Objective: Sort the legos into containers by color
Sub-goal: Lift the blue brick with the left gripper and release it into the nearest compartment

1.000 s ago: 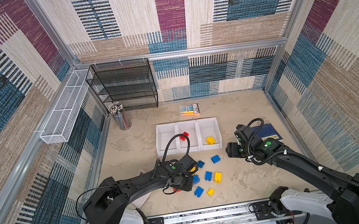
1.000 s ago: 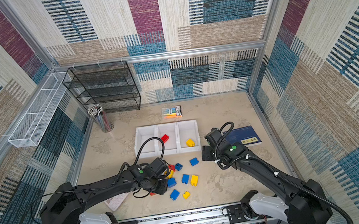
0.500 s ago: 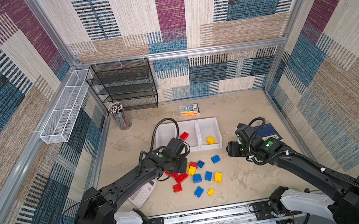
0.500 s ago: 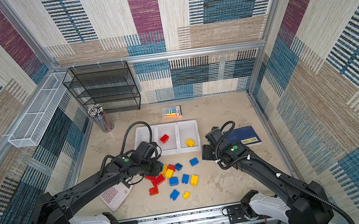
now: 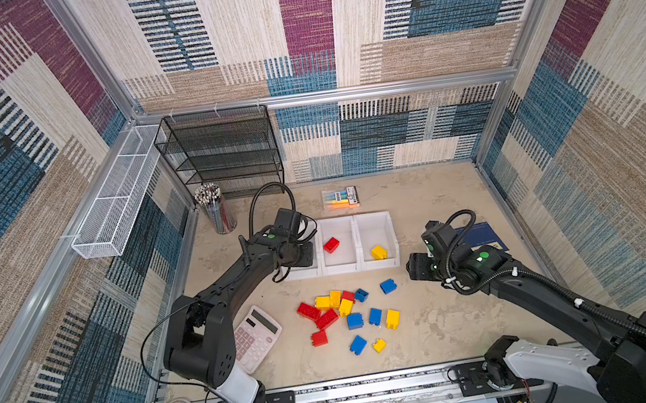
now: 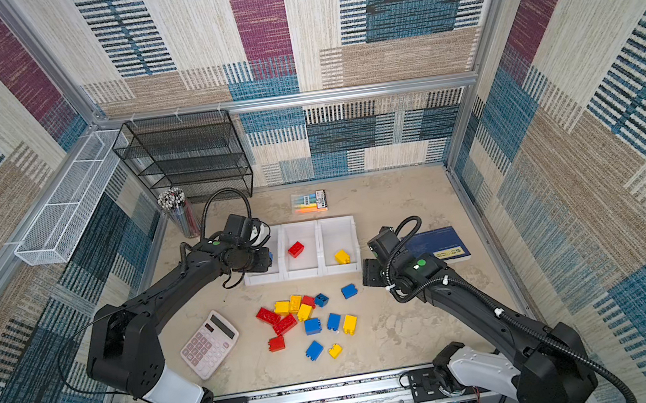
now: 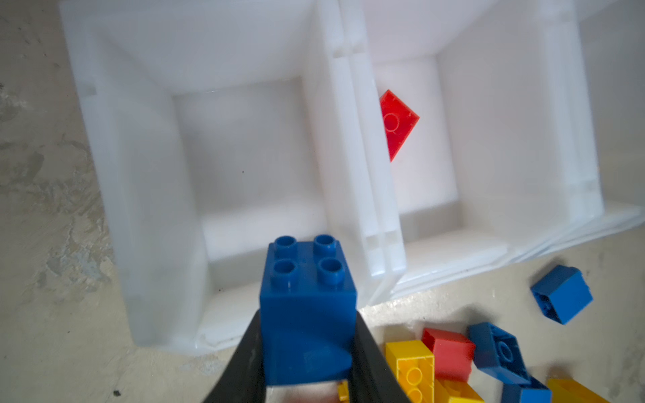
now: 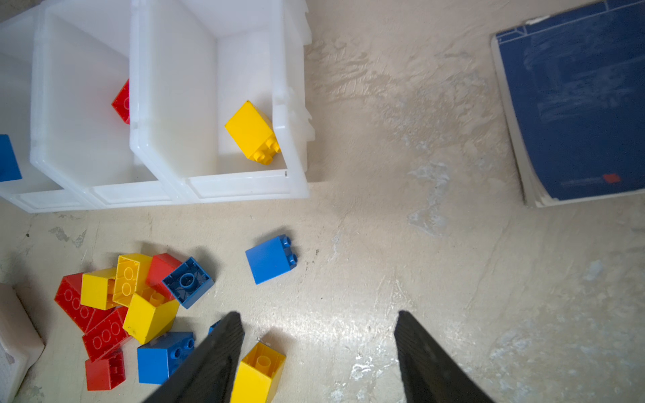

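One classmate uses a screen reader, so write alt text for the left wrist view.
The left gripper holds a blue lego over a white bin that looks empty. The next bin holds one red lego; loose legos lie on the table.

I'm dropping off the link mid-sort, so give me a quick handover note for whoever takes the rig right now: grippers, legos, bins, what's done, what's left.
Left gripper: shut on a blue lego, held over the left bin, which looks empty.
Right gripper: open, holding nothing, hanging beside the loose pile.
Done: one red lego lies in the middle bin, and one yellow lego in the right bin.
Left: release the blue lego, then sort the pile, about fourteen red, blue and yellow legos in front of the bins.
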`<state>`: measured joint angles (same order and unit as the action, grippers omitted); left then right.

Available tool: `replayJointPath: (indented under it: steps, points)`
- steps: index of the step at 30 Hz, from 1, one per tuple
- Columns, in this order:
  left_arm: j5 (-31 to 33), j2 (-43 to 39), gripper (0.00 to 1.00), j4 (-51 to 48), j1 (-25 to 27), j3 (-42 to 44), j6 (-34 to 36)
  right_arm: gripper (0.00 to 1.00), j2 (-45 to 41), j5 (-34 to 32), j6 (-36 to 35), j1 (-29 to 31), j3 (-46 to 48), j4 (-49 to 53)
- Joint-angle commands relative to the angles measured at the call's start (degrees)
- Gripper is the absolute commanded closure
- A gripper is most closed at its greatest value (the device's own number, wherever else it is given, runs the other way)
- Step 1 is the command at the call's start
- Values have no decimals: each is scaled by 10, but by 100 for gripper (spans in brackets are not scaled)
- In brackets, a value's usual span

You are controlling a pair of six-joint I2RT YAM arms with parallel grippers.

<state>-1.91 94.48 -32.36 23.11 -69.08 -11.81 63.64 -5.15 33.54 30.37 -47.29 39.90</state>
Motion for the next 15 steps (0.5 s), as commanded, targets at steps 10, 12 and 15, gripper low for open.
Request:
replayJointPath:
  steps: [10,12,15]
  points:
    - [-18,39,47,22,-18,-21,6,24,19,1,-7,1,-5,-29]
    - [-22,32,46,17,-19,-23,7,24,24,2,-9,1,-7,-33]
    - [-30,10,44,19,-18,-17,5,24,32,4,-12,0,-10,-38]
